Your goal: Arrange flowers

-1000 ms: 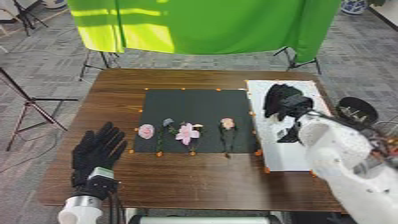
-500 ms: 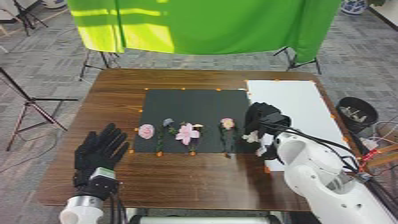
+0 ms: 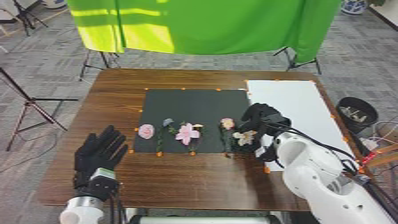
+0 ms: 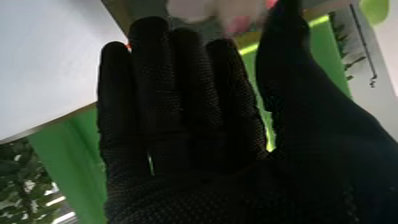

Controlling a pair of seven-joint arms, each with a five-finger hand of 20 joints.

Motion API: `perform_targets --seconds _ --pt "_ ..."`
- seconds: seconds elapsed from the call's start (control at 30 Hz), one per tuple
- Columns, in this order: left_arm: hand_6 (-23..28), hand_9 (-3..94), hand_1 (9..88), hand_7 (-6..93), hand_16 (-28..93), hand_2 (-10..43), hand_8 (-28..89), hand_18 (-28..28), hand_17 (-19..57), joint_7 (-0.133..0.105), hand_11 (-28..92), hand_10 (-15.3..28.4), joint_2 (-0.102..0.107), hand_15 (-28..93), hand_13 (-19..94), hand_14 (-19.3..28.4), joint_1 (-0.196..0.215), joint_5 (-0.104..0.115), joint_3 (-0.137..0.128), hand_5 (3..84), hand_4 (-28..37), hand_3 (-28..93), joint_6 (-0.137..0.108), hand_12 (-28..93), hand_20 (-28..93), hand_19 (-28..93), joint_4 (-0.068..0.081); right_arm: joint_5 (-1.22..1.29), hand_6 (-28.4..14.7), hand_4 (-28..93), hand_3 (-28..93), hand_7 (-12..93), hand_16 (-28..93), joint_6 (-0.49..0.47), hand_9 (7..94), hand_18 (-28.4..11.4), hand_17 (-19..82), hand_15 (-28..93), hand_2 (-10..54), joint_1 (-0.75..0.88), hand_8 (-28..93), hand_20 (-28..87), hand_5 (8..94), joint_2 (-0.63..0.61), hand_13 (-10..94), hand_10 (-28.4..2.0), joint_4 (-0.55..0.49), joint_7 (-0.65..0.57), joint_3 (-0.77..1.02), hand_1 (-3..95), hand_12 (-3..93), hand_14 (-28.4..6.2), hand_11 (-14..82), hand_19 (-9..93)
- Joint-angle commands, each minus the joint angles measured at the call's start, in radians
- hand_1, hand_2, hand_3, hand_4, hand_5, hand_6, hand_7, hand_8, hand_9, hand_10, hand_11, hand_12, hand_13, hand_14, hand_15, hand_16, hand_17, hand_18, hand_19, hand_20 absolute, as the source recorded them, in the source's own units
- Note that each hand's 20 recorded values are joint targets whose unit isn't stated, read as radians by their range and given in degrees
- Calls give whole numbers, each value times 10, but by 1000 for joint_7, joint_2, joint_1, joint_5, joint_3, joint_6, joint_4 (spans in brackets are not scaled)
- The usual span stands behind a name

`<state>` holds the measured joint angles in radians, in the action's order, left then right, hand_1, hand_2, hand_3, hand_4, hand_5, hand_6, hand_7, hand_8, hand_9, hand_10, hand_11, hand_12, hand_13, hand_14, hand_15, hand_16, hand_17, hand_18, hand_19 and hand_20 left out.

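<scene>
Over the dark mat's right edge is my right hand point(image 3: 258, 119), with a cream flower point(image 3: 244, 136) just below it in the head view. In the right wrist view the right hand point(image 4: 191, 115) is open, fingers straight and thumb apart; a pale blurred bloom point(image 4: 209, 9) shows beyond the fingertips. Whether the hand touches it, I cannot tell. On the dark mat point(image 3: 191, 102) lie a round pink flower point(image 3: 147, 131), a small bluish flower point(image 3: 168, 122), a large pink lily point(image 3: 187, 134) and a peach flower point(image 3: 227, 123). My left hand point(image 3: 98, 152) is held open above the table's left.
A white board point(image 3: 289, 97) lies right of the mat on the brown table point(image 3: 178, 180). A black bin point(image 3: 357, 111) stands beyond the table's right edge. Orange markers line the mat and board. A green cloth point(image 3: 209, 25) hangs behind the table.
My right hand has come from over the white board left and nearer to the mat's right edge. The cream flower has moved left with it onto the mat area. The left hand has barely changed.
</scene>
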<state>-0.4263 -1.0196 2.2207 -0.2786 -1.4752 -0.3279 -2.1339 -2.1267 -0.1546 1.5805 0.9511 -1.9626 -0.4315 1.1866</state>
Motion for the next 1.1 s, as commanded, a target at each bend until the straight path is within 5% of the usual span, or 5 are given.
perform_targets --seconds 0.03,0.2,0.53,0.63,1.1 --pt "109 327 273 172 -77 154 -89 148 -74 -4 297 165 -10 393 206 161 18 8 -2 434 -283 728 -3 116 99 364 -5 13 -20 -283 797 189 193 38 600 -180 213 388 -95 38 -141 251 541 7 555 -141 -25 -14 16 401 160 -118 165 566" --pt "107 320 254 165 -78 155 -89 148 -75 -4 289 165 2 388 203 162 10 -5 -9 427 -283 723 26 115 96 360 2 53 -48 -282 796 145 161 125 416 -188 187 346 -77 61 -115 223 349 3 433 -176 -42 21 42 308 149 -149 114 538" --pt "108 325 249 130 -85 154 -85 142 -68 -19 232 157 41 297 216 140 -19 -88 -58 425 -283 718 36 93 87 336 25 989 -43 -276 769 83 228 194 310 -190 145 95 77 120 -85 200 267 72 319 -166 -71 143 326 127 132 -174 23 361" --pt "102 317 245 99 -86 154 -81 139 -66 13 204 154 36 265 206 132 -15 -121 -96 416 -283 713 71 80 85 329 31 1138 -39 -273 760 75 236 197 298 -187 135 63 83 118 -83 196 269 63 284 -149 -49 197 347 103 127 -169 9 313" --pt "87 253 235 52 -96 148 -70 102 -46 -30 143 133 69 165 136 92 -79 -103 -116 366 -283 701 70 57 67 269 61 1263 -19 -272 769 61 229 136 295 -176 132 34 77 173 -81 205 308 55 249 -144 -69 268 445 58 105 -145 8 207"
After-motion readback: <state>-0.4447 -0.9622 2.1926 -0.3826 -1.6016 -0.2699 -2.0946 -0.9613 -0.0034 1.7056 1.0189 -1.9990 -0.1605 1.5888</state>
